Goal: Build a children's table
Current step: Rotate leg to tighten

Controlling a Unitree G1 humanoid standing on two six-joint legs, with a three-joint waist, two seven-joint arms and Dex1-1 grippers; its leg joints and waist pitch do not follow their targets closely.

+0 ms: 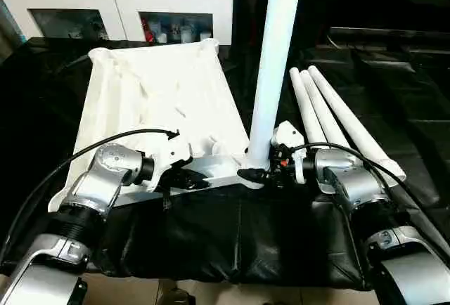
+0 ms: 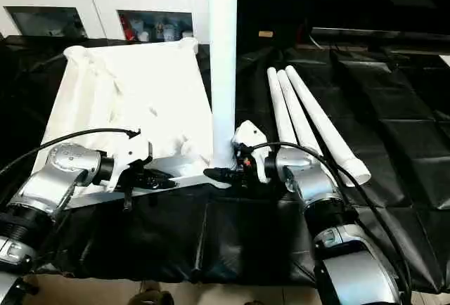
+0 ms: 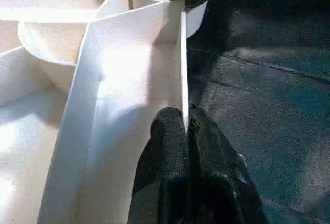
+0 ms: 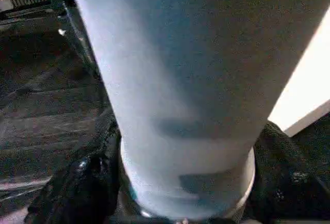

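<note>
Upright leg (image 1: 275,66) apparently seated in tabletop (image 1: 151,101) corner socket (image 1: 249,177)

Upside-down tabletop (image 2: 133,101) on black sheeting (image 2: 394,143), one leg (image 2: 223,66) standing upright in its near right corner socket. Right gripper (image 2: 223,173) at that leg's base, fingers either side; left gripper (image 2: 156,180) pinched shut on the tabletop's near rim. Three loose legs (image 2: 309,119) side by side to the right, white cabinet (image 2: 105,6) behind.

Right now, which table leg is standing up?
The leg in the tabletop's near corner socket, with the right gripper around its base. The other three legs lie flat beside it.
</note>
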